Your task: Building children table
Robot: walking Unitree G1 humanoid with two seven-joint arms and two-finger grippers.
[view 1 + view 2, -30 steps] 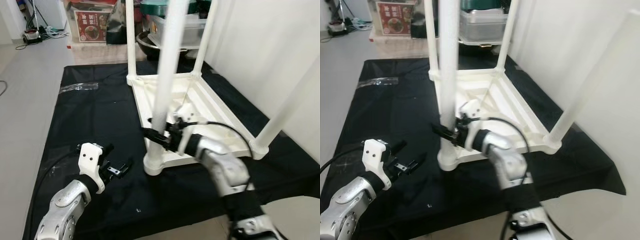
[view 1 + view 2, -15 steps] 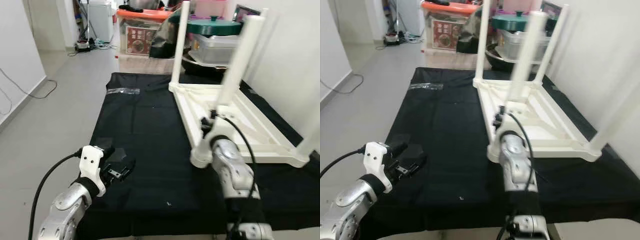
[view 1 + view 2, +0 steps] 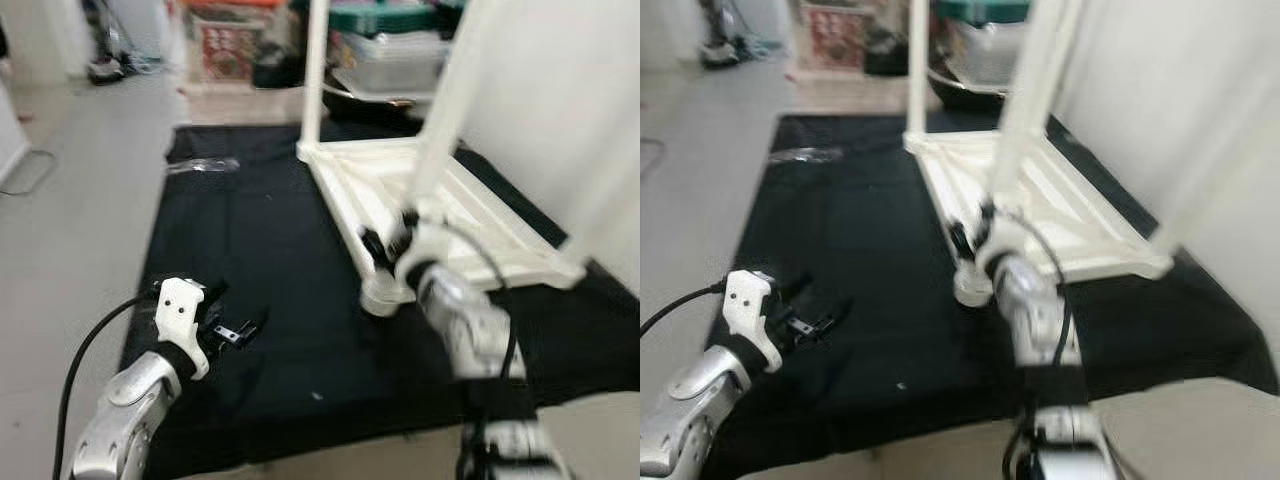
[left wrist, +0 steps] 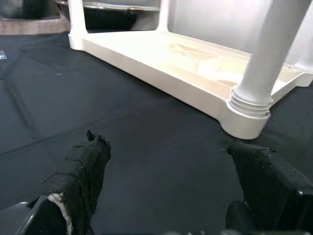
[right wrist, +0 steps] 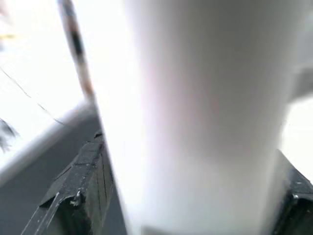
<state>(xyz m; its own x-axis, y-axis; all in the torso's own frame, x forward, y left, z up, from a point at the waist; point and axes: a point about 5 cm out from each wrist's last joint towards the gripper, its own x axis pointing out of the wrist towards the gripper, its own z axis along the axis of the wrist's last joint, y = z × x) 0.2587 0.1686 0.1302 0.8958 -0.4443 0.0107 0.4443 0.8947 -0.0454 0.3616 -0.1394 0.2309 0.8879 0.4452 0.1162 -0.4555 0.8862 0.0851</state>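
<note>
Both fingers of the right gripper (image 3: 385,243) close around the near white table leg (image 3: 440,140), one on each side, just above its socket. That leg stands upright from a corner of the upturned white children's table (image 3: 470,235), which lies on a black cloth (image 3: 260,250). Left gripper (image 4: 171,161) hovers low over the cloth with its fingers spread wide apart and empty, the table's near corner just ahead of them
</note>
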